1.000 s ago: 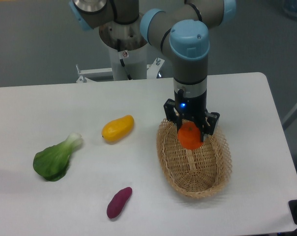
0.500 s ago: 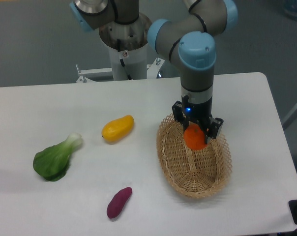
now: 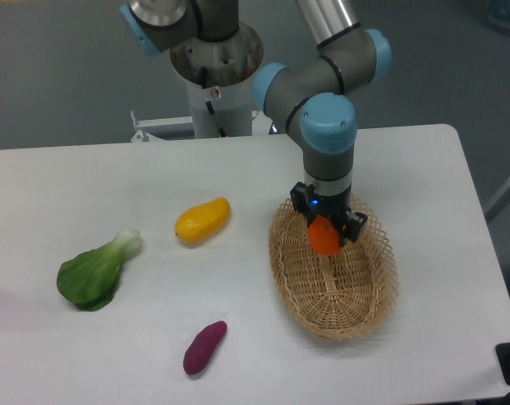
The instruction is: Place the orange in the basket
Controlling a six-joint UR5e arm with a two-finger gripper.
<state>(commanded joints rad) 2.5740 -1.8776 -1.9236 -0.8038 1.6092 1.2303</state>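
Presently, on inspection from the near edge of the table (image 3: 424,169) outward, a purple sweet potato (image 3: 204,348) lay closest, with a leafy green vegetable (image 3: 94,272) to one side and a yellow mango-like fruit (image 3: 202,219) farther back. None of these touched the basket (image 3: 369,308), which sat apart from them on the white surface. My pincer (image 3: 326,229) hung over the basket's far half, its two dark fingers pinching the orange (image 3: 324,239) at its flanks. The fruit sat low within the frilled rim; whether it touched the woven floor I could not tell. I judged the orange light, firm and smooth-skinned, hence liable to roll once freed; the sound hold was across its widest middle, as taken. The wicker looked light and springy, likely to shift if pushed. Behind stood my arm (image 3: 327,126) and its base (image 3: 214,59).
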